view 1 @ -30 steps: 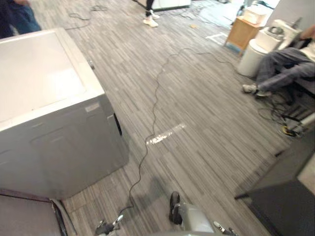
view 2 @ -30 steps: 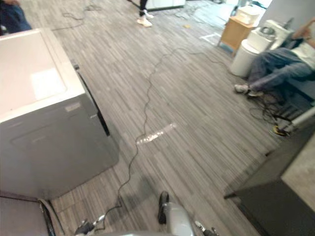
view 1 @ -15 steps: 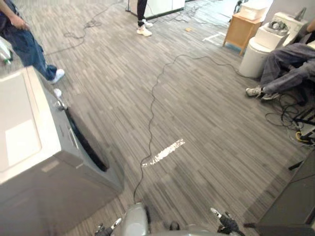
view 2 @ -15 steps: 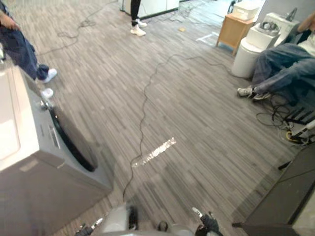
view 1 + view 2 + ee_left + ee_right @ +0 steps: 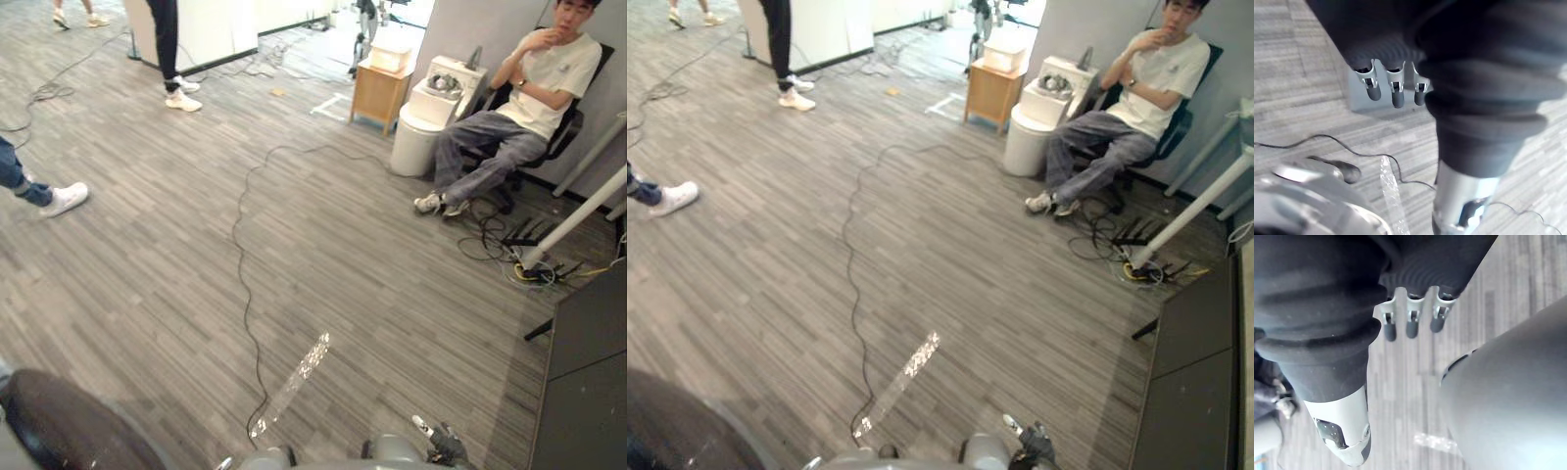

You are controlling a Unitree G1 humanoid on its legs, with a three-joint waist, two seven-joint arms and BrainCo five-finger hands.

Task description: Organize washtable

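Since half a second ago the head camera has swung round to the right, so the pale grey boxy washing machine (image 5: 1359,98) has slid out of the left of the eye views. A dark rounded shape (image 5: 59,431) sits in their lower left corner, and I cannot tell what it is. The grey striped floor (image 5: 147,274) spreads across the eye views, with a shiny strip of clear plastic lying on it in the foreground. The dark grey worktop (image 5: 588,333) stands at the right edge, well apart from both arms, and nothing can be made out on it. Beside it a white pole (image 5: 578,217) slants up to the right. Farther back a person in a white T-shirt (image 5: 534,93) sits in a dark office chair (image 5: 566,137), next to a white cylindrical bin (image 5: 413,147) and a small wooden cabinet (image 5: 377,93) with a white box (image 5: 390,57) on top. A person in dark trousers (image 5: 165,29) stands at the upper left, and a white shoe (image 5: 64,199) shows at the left edge. The left robot hand (image 5: 1397,93) hangs above the floor with its fingers relaxed and nothing in them; the washing machine stands beyond its fingertips. The right robot hand (image 5: 1411,323) hangs the same way, slack and empty.
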